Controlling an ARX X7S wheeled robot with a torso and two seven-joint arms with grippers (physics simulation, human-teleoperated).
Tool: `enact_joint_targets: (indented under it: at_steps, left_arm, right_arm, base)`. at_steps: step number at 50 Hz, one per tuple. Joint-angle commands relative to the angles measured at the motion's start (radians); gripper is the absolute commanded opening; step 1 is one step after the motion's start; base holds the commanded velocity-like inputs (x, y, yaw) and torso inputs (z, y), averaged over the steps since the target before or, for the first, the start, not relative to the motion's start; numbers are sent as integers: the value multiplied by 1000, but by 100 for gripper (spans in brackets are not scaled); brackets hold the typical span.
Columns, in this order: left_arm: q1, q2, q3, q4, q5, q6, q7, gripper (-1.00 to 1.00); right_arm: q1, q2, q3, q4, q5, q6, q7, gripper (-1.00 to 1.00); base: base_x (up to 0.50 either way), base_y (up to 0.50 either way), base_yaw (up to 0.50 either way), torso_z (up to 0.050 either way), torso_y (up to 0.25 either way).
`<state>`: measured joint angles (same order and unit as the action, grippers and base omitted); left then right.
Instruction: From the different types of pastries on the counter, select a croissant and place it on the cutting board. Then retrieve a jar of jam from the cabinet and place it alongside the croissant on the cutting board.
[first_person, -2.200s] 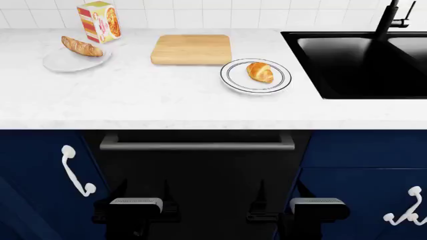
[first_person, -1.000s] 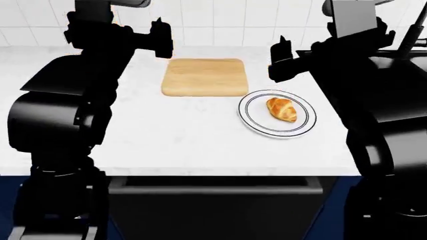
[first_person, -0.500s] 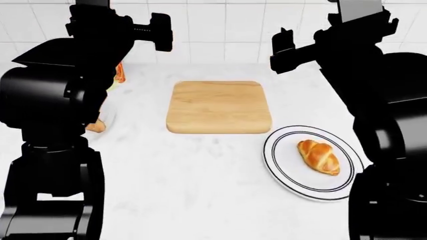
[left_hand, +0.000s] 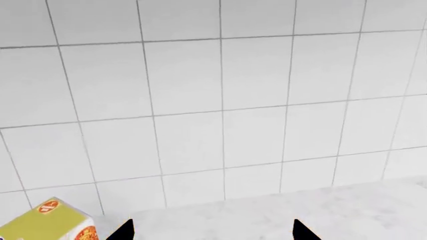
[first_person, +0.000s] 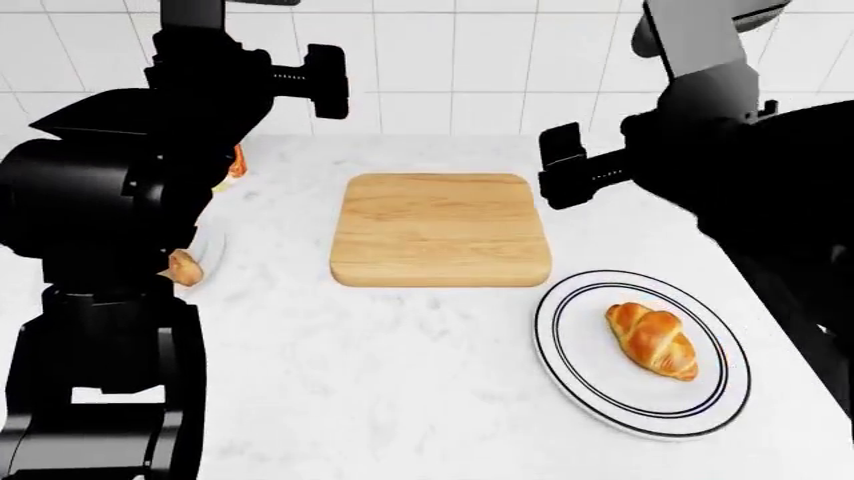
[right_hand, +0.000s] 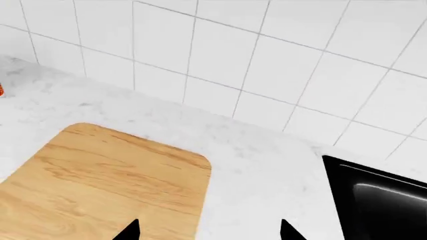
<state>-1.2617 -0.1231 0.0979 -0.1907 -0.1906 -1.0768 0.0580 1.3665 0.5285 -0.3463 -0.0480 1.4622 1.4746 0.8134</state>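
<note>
Left wrist view: left hand (left_hand: 212, 231) fingers apart, yellow box (left_hand: 47, 226) label unreadable.

Everything I see is bright and evenly lit, a flat light with no single source I can place. The counter (first_person: 400, 380) and wall tiles (left_hand: 220, 100) come close to washing out; grout lines are soft and fade in places. Shadows are faint: a soft rim under the board (first_person: 441, 230) at 6 o'clock and a thin one under the plate (first_person: 641, 352). My arms render as near-pure black, detail lost. The sink (right_hand: 373, 200) carries a pale glare streak. The croissant (first_person: 651, 339) shines glossy.
</note>
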Motion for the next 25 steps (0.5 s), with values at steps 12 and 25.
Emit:
enact_joint_targets:
  at_steps: [12, 25]
  left_arm:
    - [-17, 3, 3, -26, -31, -23, 1, 100]
    - [-19, 8, 19, -50, -34, -6, -6, 100]
  right_arm:
    - [94, 350, -398, -206, 1203, -213, 656, 100]
    - [51, 462, -447, -277, 1243, -227, 644, 100]
  base:
    - [0, 0, 0, 0, 0]
    - [0, 0, 0, 0, 0]
